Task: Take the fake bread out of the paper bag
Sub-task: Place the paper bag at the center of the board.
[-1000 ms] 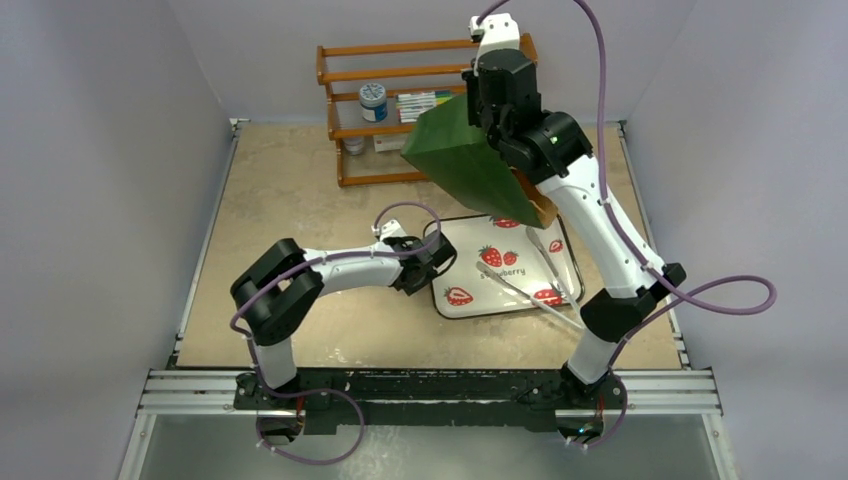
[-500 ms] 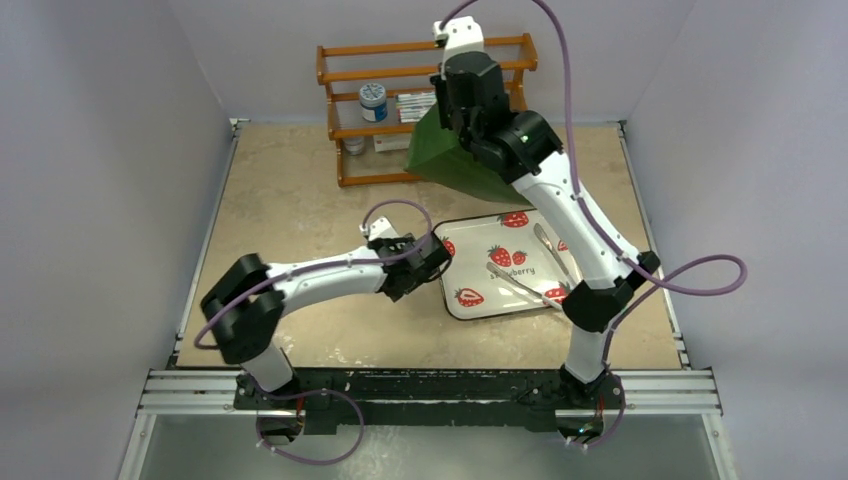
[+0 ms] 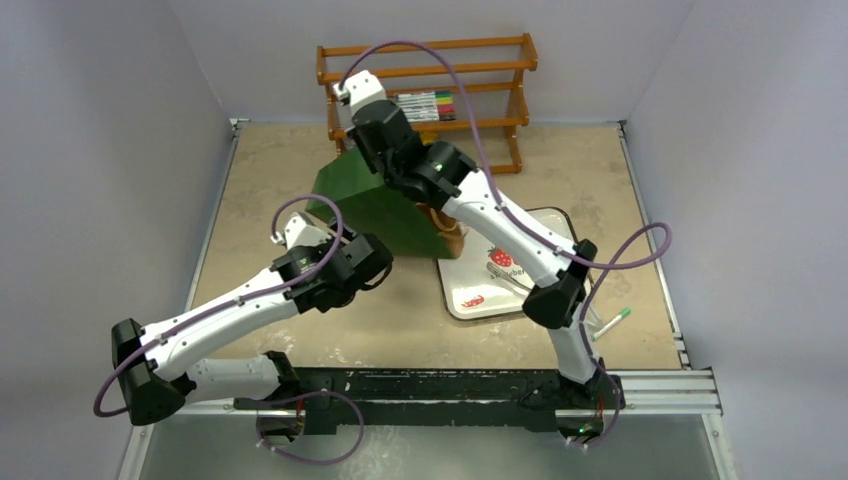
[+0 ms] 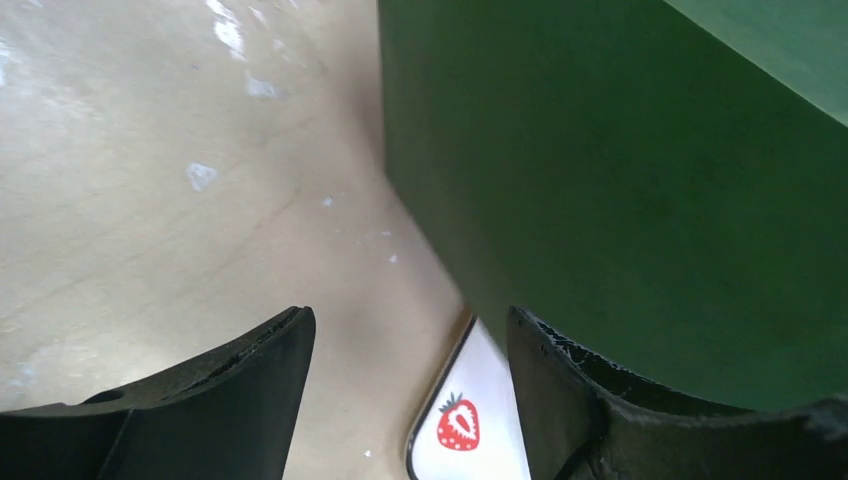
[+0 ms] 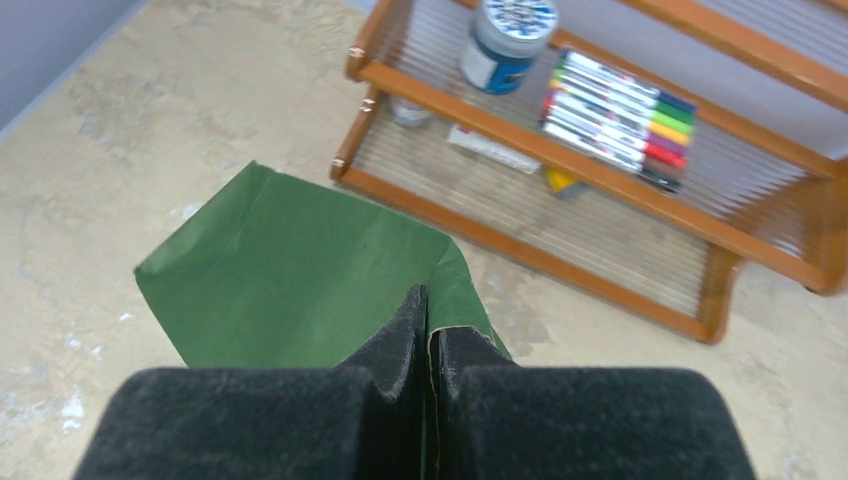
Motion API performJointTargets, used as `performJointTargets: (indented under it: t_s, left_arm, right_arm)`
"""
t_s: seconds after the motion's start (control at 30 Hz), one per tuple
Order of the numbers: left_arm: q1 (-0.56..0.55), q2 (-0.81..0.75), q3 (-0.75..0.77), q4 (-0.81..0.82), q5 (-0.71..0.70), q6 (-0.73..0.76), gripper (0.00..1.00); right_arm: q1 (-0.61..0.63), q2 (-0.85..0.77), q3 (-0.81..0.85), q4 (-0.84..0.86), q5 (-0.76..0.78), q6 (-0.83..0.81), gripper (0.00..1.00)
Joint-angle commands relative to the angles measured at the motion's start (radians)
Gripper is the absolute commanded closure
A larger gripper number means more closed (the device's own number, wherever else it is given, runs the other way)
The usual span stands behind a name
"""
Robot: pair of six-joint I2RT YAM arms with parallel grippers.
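Note:
The dark green paper bag (image 3: 375, 210) lies tilted over the table's middle, its mouth (image 3: 447, 238) facing right over the tray, showing brown inside. My right gripper (image 3: 378, 160) is shut on the bag's upper edge; in the right wrist view the fingers (image 5: 405, 330) pinch a green fold (image 5: 300, 270). My left gripper (image 3: 376, 262) stands open just in front of the bag. In its wrist view the bag's wall (image 4: 620, 180) fills the upper right, and nothing is between the fingers (image 4: 250, 370). No fake bread can be made out.
The white strawberry tray (image 3: 515, 290) sits right of the bag, its corner (image 4: 462, 425) showing between my left fingers. A wooden rack (image 3: 480, 90) with markers (image 5: 615, 120) and a jar (image 5: 508, 40) stands at the back. A green marker (image 3: 612, 320) lies at the right.
My right arm swung the bag from the back right down and left to the table's middle. My left arm pulled back to the left and its gripper opened wider.

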Motion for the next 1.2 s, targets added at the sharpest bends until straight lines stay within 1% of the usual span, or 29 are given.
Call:
performJointTargets:
  t_s: [0.0,0.1,0.17,0.27,0.33,0.47,0.6,0.73,0.83,1.0,1.17]
  left_arm:
    - [-0.005,-0.054,-0.014,-0.145,-0.113,-0.145,0.30]
    - [-0.005,-0.099,-0.005,-0.173,-0.148,-0.179,0.30]
    - [-0.005,-0.128,0.012,-0.192,-0.179,-0.190,0.27]
    - [-0.005,-0.178,0.028,-0.169,-0.228,-0.161,0.24]
    - [-0.005,-0.202,0.047,-0.158,-0.261,-0.143,0.23]
    - [-0.005,-0.194,0.105,-0.194,-0.314,-0.126,0.23]
    - [-0.005,-0.162,0.114,-0.234,-0.316,-0.153,0.23]
    - [-0.004,-0.164,0.074,-0.251,-0.283,-0.203,0.23]
    - [-0.004,-0.187,0.057,-0.292,-0.281,-0.249,0.23]
    - [-0.005,-0.233,0.038,-0.363,-0.288,-0.313,0.23]
    - [-0.005,-0.262,0.061,-0.424,-0.306,-0.363,0.23]
  right_arm:
    - [0.018,0.013,0.059,0.156,-0.028,-0.050,1.00]
    - [0.018,0.054,0.089,0.173,-0.060,-0.048,1.00]
    - [0.019,0.068,0.095,0.189,-0.088,-0.044,1.00]
    - [0.018,0.088,0.107,0.210,-0.133,-0.032,1.00]
    - [0.025,0.103,0.127,0.224,-0.143,-0.040,1.00]
    - [0.039,0.098,0.123,0.348,-0.130,-0.107,1.00]
    - [0.040,0.107,0.151,0.458,-0.157,-0.156,1.00]
    - [0.040,0.121,0.117,0.497,-0.211,-0.158,1.00]
    - [0.054,0.078,-0.024,0.547,-0.233,-0.140,1.00]
    - [0.108,-0.061,-0.398,0.705,-0.243,-0.092,0.99]
    - [0.167,-0.171,-0.698,0.790,-0.239,-0.015,0.91]
